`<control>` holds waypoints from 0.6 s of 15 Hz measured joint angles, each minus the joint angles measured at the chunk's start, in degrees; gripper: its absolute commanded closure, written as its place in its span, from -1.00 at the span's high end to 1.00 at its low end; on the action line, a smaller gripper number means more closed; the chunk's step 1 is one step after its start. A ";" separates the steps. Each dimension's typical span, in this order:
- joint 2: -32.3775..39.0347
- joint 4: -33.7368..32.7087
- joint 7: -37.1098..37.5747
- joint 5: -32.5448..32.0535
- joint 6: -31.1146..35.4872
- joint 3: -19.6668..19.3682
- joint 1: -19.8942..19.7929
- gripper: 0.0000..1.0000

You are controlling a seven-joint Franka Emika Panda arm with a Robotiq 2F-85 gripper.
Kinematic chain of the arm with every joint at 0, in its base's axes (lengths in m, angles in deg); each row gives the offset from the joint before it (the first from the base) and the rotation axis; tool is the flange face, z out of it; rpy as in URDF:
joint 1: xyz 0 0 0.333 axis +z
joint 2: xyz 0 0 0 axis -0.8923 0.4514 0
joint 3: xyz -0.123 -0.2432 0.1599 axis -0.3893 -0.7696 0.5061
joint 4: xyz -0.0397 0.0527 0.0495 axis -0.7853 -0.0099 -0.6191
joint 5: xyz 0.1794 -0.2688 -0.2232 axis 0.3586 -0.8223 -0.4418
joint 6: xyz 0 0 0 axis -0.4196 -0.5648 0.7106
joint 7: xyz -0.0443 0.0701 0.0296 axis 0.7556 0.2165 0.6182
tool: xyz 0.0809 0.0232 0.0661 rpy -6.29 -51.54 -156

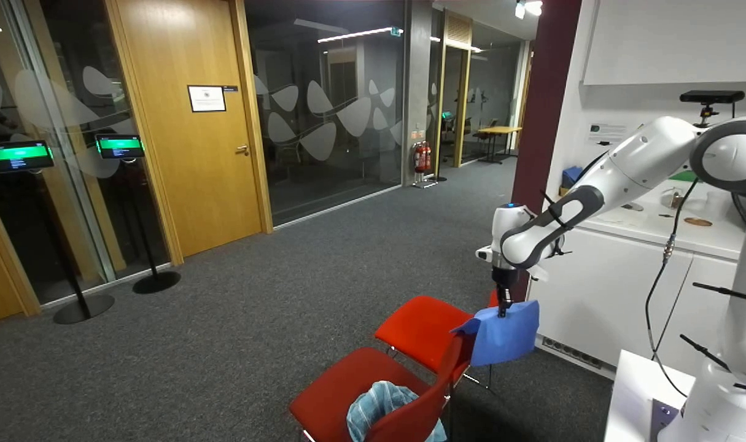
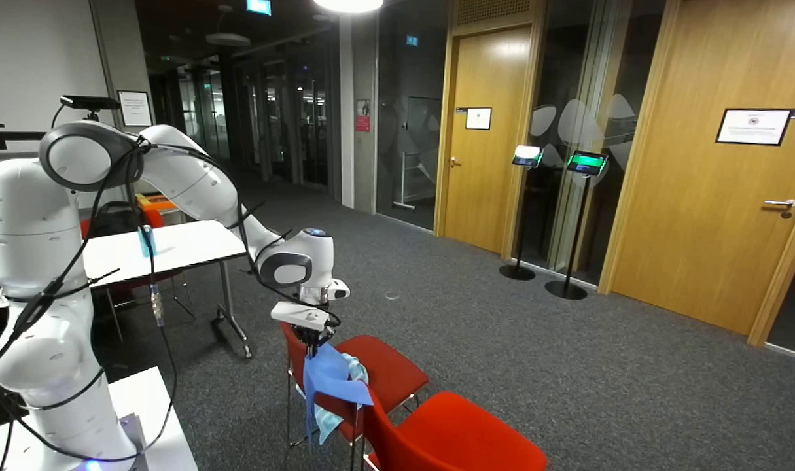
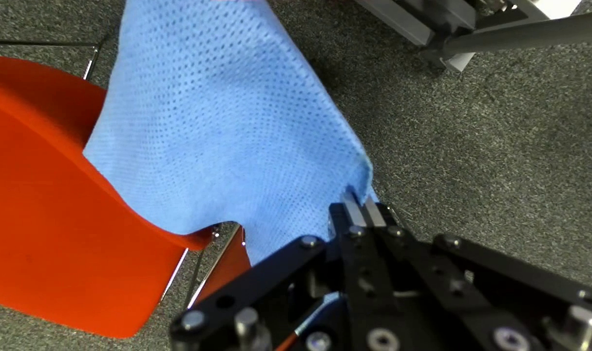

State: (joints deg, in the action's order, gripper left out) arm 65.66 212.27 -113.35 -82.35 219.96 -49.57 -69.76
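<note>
In the wrist view, the end effector (image 3: 364,208) is at the lower right of the frame; its two fingers are closed and they pinch a blue cloth (image 3: 222,126) near the cloth's right edge. From the fingertips, this cloth spreads toward the upper left, and small dots cover its surface. On the left side of this view, the border of a red chair (image 3: 66,234) meets the cloth; whether the cloth rests on it, I cannot tell. In both exterior views, the cloth hangs from the end effector, near the backrests of two chairs. In an exterior view, the blue cloth (image 1: 508,344) is right of the lower middle, with the brighter chair (image 1: 425,325) to its left and the darker chair (image 1: 354,380) lower in the frame. A blue-green striped cloth (image 1: 376,405) lies on the seat of the darker chair. The white robot arm (image 1: 646,156) extends from the right edge, in front of a white counter (image 1: 655,225). At the upper left, a wooden door (image 1: 182,159) and two screens (image 1: 120,147) on stands are seen beyond the grey carpet (image 1: 256,319).
</note>
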 measured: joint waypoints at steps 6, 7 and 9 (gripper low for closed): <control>0.77 -0.27 0.00 -0.03 0.00 0.01 -0.03 -1.00; 0.92 -0.27 -0.06 -0.03 0.00 0.01 -0.04 -1.00; 1.24 -0.27 -0.12 -0.04 0.02 -0.03 -0.15 -1.00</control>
State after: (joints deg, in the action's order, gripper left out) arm 66.90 212.00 -113.46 -82.40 219.98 -49.60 -69.92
